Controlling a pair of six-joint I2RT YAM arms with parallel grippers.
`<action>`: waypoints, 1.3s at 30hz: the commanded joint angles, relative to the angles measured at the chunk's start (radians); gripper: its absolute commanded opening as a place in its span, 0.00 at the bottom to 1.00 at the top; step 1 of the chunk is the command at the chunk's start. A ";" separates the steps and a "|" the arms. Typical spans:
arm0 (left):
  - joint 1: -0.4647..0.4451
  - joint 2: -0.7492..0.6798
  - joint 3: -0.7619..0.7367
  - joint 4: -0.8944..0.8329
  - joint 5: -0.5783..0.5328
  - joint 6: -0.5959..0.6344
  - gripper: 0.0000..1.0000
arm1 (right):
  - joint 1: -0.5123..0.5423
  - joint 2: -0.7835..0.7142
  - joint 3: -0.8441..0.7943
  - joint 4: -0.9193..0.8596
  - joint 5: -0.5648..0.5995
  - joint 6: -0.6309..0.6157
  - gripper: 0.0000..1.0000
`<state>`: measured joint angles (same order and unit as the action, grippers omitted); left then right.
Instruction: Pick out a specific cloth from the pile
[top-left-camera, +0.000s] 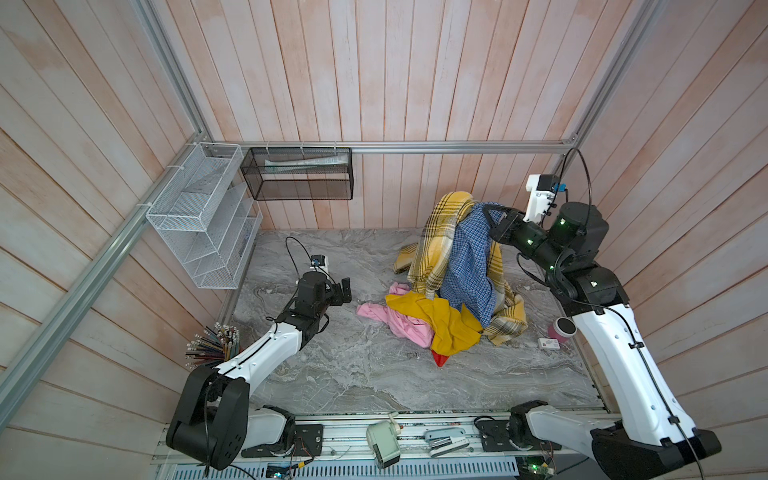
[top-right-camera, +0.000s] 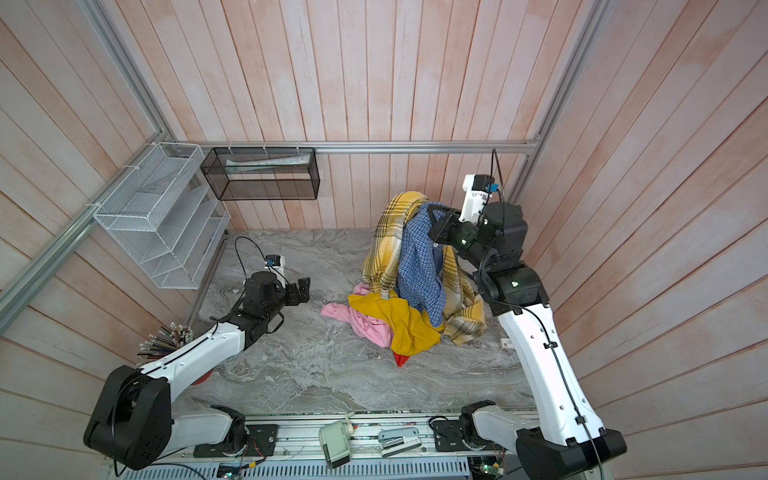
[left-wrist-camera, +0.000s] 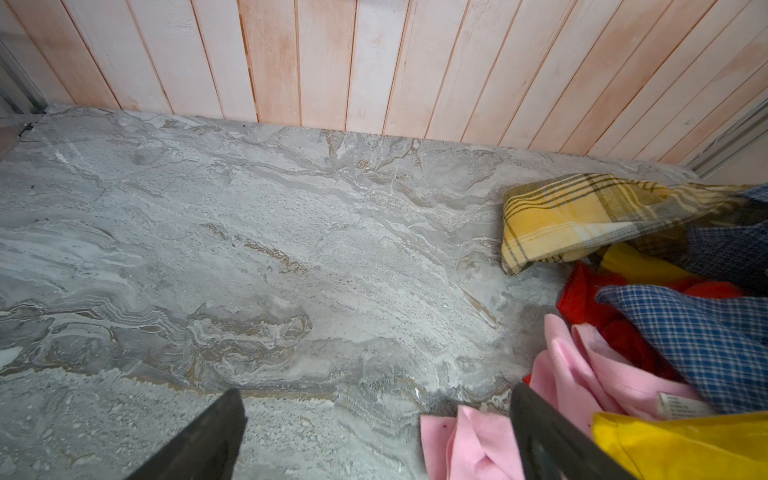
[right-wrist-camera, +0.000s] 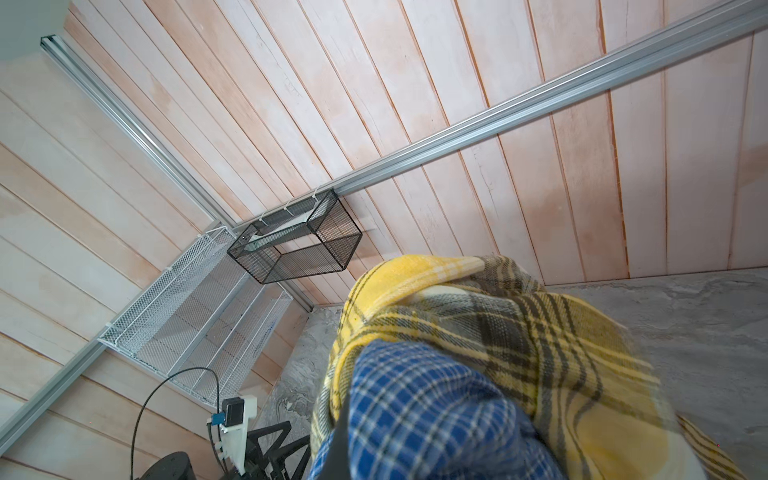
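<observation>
Right wrist view, close on the catch: we see the cloth (right-wrist-camera: 424, 411), blue check, bunched at the lens with the yellow plaid cloth (right-wrist-camera: 519, 324) wrapped over it. In both top views the right gripper (top-left-camera: 487, 214) is clenched on the shirt's upper fold and holds it high above the pile (top-left-camera: 432, 328), with the tail trailing down onto the heap. Whether plaid is pinched too, we cannot tell. The left gripper (top-left-camera: 343, 291) hovers released and empty, near the pile's pink edge but apart from it.

We judge the shirt light, limp and clingy, likely to drag its neighbours rather than slide free. A hold by the collar or a shoulder seam seems best, and the plaid may need peeling off.

Open table (top-left-camera: 332, 370) lies on the left arm's side of the pile and on its near side. Behind the pile the plank wall (top-left-camera: 415, 187) stands close. A pink cup (top-left-camera: 561, 329) and a small white box (top-left-camera: 548, 343) sit beside the pile, near the right arm.
</observation>
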<state>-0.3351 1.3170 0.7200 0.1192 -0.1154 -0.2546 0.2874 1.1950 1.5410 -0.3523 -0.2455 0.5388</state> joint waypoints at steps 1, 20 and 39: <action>-0.005 0.005 0.040 0.004 0.006 0.009 1.00 | 0.003 0.016 0.123 0.027 -0.060 -0.037 0.00; -0.006 -0.043 0.063 0.006 0.067 0.007 1.00 | 0.044 0.092 -0.232 -0.157 -0.134 -0.059 0.00; -0.238 0.064 0.288 0.036 0.475 0.106 1.00 | -0.051 -0.017 -0.399 -0.056 -0.283 -0.035 0.00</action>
<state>-0.5373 1.3731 0.9493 0.1284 0.2447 -0.1932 0.2359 1.2041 1.1400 -0.4461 -0.5007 0.4976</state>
